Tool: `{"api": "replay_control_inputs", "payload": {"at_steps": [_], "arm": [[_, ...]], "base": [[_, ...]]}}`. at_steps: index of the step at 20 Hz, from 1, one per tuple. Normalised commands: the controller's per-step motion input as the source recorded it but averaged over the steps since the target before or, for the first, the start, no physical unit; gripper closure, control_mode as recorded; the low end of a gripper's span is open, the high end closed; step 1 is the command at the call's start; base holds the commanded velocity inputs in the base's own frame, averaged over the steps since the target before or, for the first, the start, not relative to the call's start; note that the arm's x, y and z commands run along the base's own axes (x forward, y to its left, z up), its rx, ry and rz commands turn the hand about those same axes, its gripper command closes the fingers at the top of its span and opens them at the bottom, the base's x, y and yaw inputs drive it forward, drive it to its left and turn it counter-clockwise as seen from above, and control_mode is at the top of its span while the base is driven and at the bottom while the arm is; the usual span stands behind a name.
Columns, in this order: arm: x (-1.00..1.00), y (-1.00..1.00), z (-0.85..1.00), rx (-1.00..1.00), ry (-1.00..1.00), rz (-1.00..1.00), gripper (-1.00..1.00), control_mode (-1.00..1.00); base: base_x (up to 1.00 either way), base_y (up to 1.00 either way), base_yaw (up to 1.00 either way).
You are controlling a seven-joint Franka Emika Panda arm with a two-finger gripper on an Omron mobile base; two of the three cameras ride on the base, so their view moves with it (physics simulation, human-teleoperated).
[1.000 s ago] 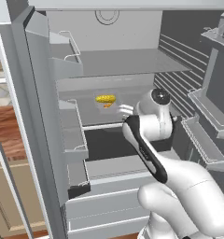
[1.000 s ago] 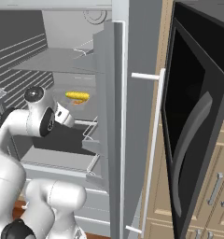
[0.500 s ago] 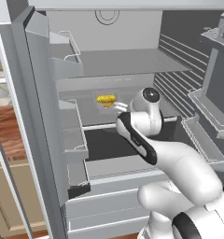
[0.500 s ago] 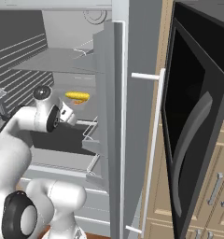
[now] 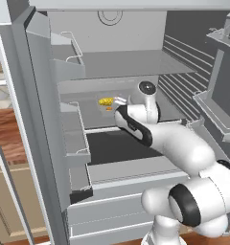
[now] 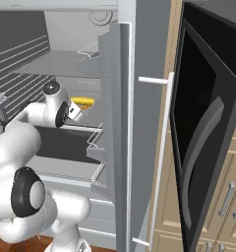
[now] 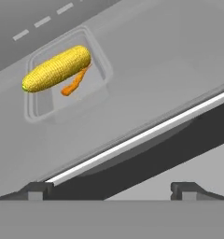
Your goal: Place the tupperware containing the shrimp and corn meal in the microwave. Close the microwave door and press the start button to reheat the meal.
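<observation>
- The tupperware sits on the middle shelf of the open fridge, towards the back, with nothing else on that shelf.
- It holds one corn cob and one shrimp — the shrimp lies just beside the cob, touching or nearly so.
- The gripper has its jaws wide apart and nothing between them; both dark tips show at the bottom of the hand view, short of the shelf's pale front edge.
- The relation that counts: in the hand view the tub lies ahead of the tips and off to the upper left, well apart from them, so it is not centred between the jaws.
- The tub's long axis, like the cob's, runs slantwise across the hand view, roughly parallel to the shelf edge. Judging from this, the jaws would lie more along the long side after the hand shifts towards the tub and goes in over the edge.
- In the left base view the wrist reaches into the fridge at shelf height, with the yellow cob just beyond its end.
- Count: one tub, one cob, one shrimp, one arm.
- The microwave stands to the right of the fridge in the right base view, its door with the black window and bar handle swung open — ready to receive the tub once it is lifted out.
- Grasping has not yet begun; carrying, closing and pressing start all remain.
</observation>
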Motion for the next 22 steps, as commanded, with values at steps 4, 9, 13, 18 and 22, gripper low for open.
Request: {"api": "replay_control_inputs", "payload": {"at_steps": [4, 9, 13, 18, 22], "arm": [[0.42, 0.12, -0.18, 0.00, 0.00, 0.00, -1.00, -1.00], [0.45, 0.17, -0.21, 0.00, 0.00, 0.00, -1.00, -1.00], [0.49, 0.07, -0.11, 0.02, 0.00, 0.00, -1.00, -1.00], [0.58, 0.00, -0.08, 0.03, 0.00, -0.02, -1.00, -1.00], [0.56, 0.05, -0.25, 0.00, 0.00, -0.04, -1.00, -1.00]], "base": [[0.00, 0.00, 0.00], [0.00, 0.00, 0.00], [0.00, 0.00, 0.00], [0.00, 0.00, 0.00], [0.00, 0.00, 0.00]]}}
